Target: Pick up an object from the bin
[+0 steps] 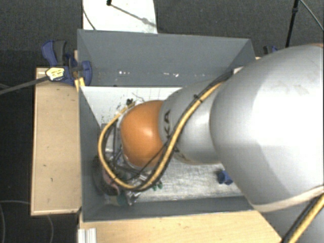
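Looking down, you have the grey metal bin (162, 59) with dark carpet floor (30, 14) around it. Its sloped grey walls run down to a pale, scuffed bottom marked with dark scratches. From the right the big silver arm (263, 130) reaches in and covers much of that bottom. It ends in a rounded orange wrist cover (142, 133) with a yellow cable (104, 146) looped about it.

Count what you can of the loose things. One small blue piece (223, 177) lies alone on the pale bottom near the front wall, right of the middle, at the arm's edge. There are two small green ones: a green bit (123, 200) against the front wall in the front-left corner, and a second green bit (158, 186) just right of the cable loop. One pinkish thing (108, 178) and one dark rounded thing (101, 189) lie side by side, crowded against the left wall in that same corner.

The fingers (124, 189) are down in the front-left corner, under the orange cover, amid dark fittings and cable. The pinkish thing and the dark rounded thing lie just to their left, the green bit just below them, and the blue piece well apart to the right. You cannot tell whether the fingers are released or clenched, nor whether any of these things is between them.
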Available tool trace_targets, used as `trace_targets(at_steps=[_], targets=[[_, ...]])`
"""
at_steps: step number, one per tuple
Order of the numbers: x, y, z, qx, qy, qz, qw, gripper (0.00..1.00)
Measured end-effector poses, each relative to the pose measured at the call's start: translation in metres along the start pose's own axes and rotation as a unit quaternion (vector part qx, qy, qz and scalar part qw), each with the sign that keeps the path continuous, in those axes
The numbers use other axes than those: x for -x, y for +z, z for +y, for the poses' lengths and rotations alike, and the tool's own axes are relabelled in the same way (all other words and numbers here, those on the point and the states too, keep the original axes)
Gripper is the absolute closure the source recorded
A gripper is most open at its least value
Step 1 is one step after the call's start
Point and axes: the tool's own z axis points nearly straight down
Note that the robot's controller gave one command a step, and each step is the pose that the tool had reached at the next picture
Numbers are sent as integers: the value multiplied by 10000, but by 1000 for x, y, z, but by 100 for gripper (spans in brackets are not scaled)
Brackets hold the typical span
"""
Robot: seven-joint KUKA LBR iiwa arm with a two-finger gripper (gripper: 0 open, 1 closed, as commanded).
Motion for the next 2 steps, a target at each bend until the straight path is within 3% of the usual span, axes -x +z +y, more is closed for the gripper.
trace_targets(at_steps=[1,2], targets=[[0,-1,2,16,4,-2,10000,100],[10,-157,3,29,43,-32,10000,100]])
